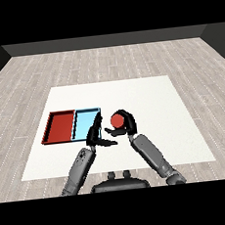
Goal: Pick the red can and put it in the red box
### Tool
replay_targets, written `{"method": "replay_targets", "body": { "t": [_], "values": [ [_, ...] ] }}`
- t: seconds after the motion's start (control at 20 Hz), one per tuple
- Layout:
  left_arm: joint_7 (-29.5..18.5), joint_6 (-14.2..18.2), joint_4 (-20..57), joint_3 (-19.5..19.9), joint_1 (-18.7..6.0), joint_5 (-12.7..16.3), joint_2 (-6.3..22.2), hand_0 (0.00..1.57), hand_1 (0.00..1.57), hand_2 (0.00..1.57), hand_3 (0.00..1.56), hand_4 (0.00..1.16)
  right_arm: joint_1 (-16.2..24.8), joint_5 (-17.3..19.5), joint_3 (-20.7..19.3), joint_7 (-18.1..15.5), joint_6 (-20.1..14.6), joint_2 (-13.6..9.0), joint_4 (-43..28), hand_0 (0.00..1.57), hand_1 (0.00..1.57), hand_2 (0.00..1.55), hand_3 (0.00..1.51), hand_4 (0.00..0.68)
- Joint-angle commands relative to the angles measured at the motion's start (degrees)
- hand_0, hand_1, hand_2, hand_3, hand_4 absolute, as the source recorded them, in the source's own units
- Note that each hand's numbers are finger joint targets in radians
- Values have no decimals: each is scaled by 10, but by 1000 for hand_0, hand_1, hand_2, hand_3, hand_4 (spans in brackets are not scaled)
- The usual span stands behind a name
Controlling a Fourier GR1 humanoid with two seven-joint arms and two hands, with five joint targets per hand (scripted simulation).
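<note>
Now | red can (117, 120) upright | right hand (127, 124) curled round it | left hand (95, 135) relaxed

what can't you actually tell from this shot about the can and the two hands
- Red can, head view: only its top shows; the right hand curled round it hides the sides and base, so lifted or resting on the table is unclear.
- Left hand, head view: it overlaps the light blue tray's near right corner; touching it or above it cannot be told.
- Both forearms are cut off by the lower band.
</note>
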Motion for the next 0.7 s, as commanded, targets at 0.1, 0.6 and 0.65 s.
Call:
{"method": "replay_targets", "body": {
  "t": [0.1, 0.6, 0.65],
  "values": [
    [-36, 15, 80, -28, -41, 40, 0, 0, 0, 0, 0, 0, -15, -6, 7, 1, -9, 0, 11, 1443, 1443, 1434, 1387, 633],
    [-57, 6, 135, -37, -70, 79, 0, 0, 0, 0, 0, 0, -28, -45, 56, -21, -30, 0, 15, 1451, 1451, 1436, 1376, 624],
    [-23, 8, 72, -36, -43, 57, 0, 0, 0, 0, 0, 0, -77, -90, 83, -31, -68, 0, 63, 1453, 1453, 1432, 1372, 625]
  ]
}}
